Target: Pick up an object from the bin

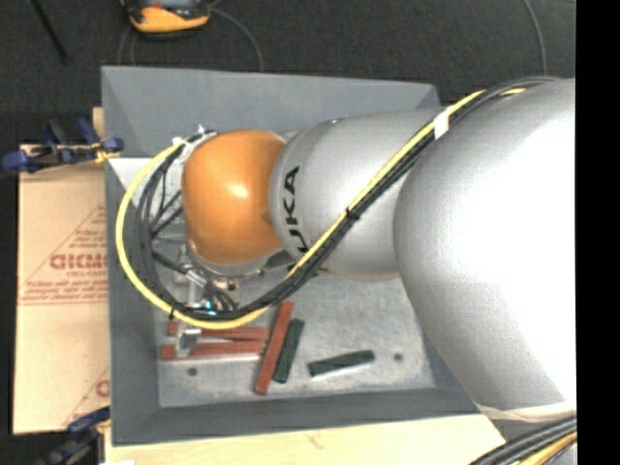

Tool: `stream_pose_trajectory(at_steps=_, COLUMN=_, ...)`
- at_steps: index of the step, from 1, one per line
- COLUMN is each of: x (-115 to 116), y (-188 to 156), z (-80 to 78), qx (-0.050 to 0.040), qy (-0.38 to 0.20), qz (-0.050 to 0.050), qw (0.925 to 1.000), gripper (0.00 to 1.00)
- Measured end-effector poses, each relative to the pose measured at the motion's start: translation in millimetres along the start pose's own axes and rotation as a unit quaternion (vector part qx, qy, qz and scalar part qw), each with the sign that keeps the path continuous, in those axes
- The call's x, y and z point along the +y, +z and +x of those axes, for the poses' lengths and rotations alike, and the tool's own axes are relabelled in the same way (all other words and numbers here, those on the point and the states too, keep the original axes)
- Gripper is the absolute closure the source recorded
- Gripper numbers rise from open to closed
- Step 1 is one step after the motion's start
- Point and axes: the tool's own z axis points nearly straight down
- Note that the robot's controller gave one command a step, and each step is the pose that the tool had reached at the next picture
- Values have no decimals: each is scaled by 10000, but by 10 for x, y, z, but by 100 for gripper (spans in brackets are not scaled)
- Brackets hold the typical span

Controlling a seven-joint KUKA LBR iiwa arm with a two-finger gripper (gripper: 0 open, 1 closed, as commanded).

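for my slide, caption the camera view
Gripper low over red-brown bars in the grey bin, dark green bar alongside

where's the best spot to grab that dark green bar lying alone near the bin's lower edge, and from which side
Take the dark green bar at its middle, coming straight down from above and closing across its narrow width. It lies flat on the bin floor, with bare floor along both long sides, clear of the red and green sticks nearby.

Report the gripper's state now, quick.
Gripper: cannot be told whether open or shut; it is down by the reddish-brown sticks at the lower left of the bin.
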Motion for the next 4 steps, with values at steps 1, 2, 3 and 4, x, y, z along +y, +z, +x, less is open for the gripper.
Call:
stream_pose_trajectory(at_steps=1, x=-9, y=-44, z=-24, qx=-37, qy=21, qz=-10, qw=10000, gripper=0)
stream_pose_trajectory(at_steps=2, x=-477, y=660, z=356, qx=-35, qy=-650, qz=-20, qw=9979, gripper=100)
stream_pose_trajectory(at_steps=3, x=-477, y=660, z=356, qx=-35, qy=-647, qz=-20, qw=9979, gripper=100)
stream_pose_trajectory(at_steps=4, x=-601, y=-711, z=333, qx=-41, qy=-811, qz=-2, qw=9967, gripper=100)
